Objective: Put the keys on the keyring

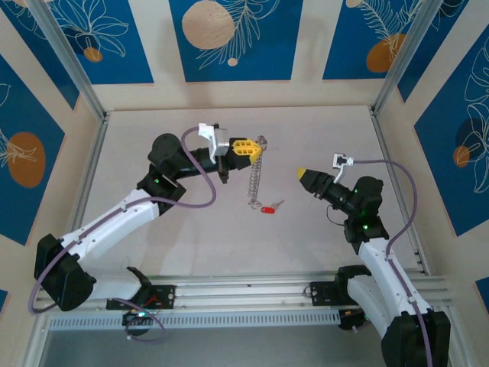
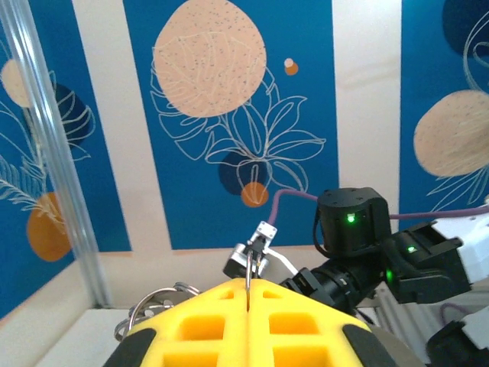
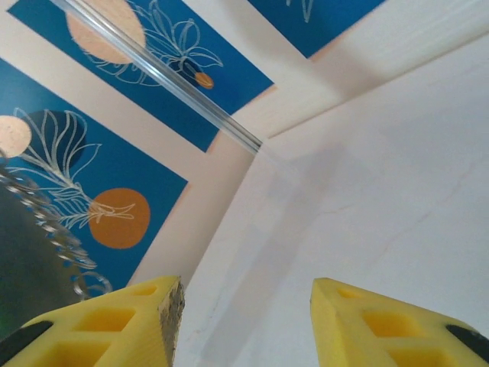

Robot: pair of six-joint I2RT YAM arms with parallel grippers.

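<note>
Yellow-fingered left gripper [image 1: 244,148]: clamps shut on the thin wire of the keyring [image 1: 254,180]. Right gripper [image 3: 246,284]: stands partly open, grips nothing, well apart from the hoop. Red key [image 1: 267,209]: lies loose on the table [image 1: 321,252], just beside the hoop's near end.

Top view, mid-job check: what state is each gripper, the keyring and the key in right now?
left gripper: shut on the keyring.
right gripper: open, holding nothing.
keyring: held on edge by the left gripper.
key: lying loose on the table, beside the keyring's near end, not threaded.
</note>
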